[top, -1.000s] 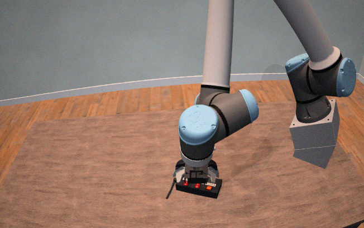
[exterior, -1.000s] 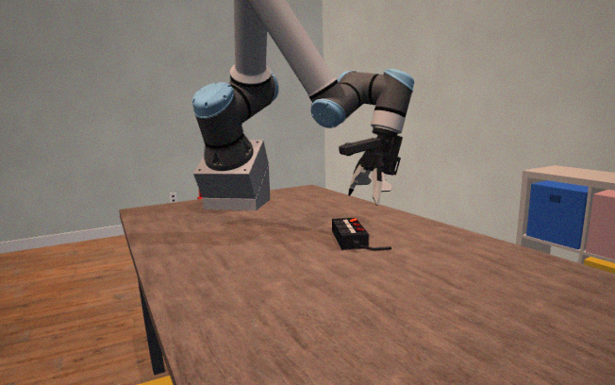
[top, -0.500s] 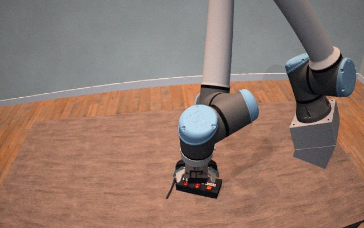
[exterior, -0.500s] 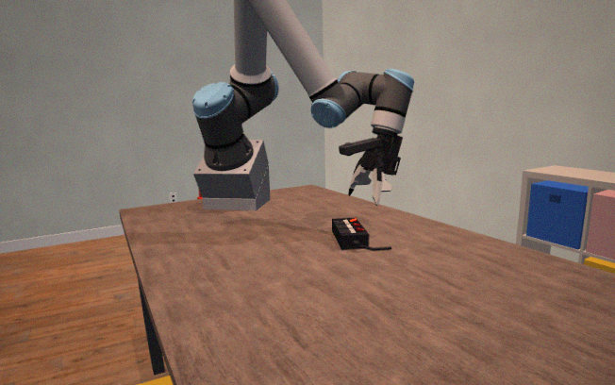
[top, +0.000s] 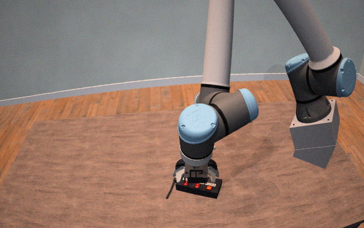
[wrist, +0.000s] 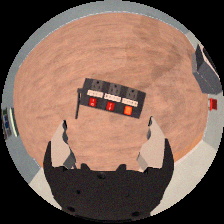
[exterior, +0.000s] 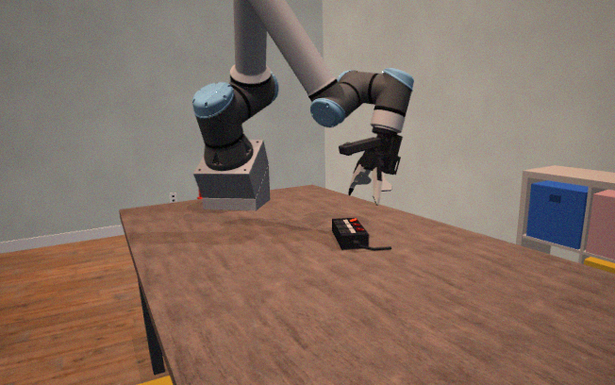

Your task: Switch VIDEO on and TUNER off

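The gripper [exterior: 363,196] hangs above the table [exterior: 292,302] with its jaws spread to full width and nothing between them. The power strip [wrist: 112,100] lies flat on the table below and just ahead of the fingertips, well short of contact; in the exterior view there is plain air between the fingertips [exterior: 376,202] and the casing. Judged step in hand: the approach to the first switch. To do it well, the descent should bring a single fingertip onto one rocker only, pressing straight down so the light casing does not slide or tip; closing the jaws first would likely give a narrower, surer pressing point. The labels are too small to read, so which rocker is VIDEO and which TUNER cannot be told. Condition of the strip: a black, short rectangular body, right way up, with three red rockers in a row, each under a white label. The rocker toward the claw's right [wrist: 128,110] shows brighter orange than the other two. A dark cord [wrist: 78,103] leaves the end toward the claw's left.
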You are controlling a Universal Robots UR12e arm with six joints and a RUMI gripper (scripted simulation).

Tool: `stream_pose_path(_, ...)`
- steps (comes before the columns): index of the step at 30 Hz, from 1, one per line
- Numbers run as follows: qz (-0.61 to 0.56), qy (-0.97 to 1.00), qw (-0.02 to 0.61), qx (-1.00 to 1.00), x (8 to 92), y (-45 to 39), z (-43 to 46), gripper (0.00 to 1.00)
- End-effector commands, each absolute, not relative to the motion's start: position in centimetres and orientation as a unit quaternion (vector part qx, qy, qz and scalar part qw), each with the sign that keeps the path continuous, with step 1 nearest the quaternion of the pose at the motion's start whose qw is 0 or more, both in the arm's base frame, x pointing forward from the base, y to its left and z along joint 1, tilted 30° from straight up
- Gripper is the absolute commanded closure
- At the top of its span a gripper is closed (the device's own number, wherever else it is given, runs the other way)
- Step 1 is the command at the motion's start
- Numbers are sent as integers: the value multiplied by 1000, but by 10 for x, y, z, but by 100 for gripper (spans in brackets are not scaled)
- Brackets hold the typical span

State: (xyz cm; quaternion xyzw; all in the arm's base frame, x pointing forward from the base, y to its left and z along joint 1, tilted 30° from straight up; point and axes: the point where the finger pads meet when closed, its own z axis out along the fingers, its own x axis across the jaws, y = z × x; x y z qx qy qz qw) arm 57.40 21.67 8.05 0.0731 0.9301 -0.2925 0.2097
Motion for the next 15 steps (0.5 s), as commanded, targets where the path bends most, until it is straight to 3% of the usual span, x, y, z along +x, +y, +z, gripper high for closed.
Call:
stream_pose_path(1,-263,942,201,55,568,216,94,0)
stream_pose_path(15,-160,967,198,-27,553,228,142,0)
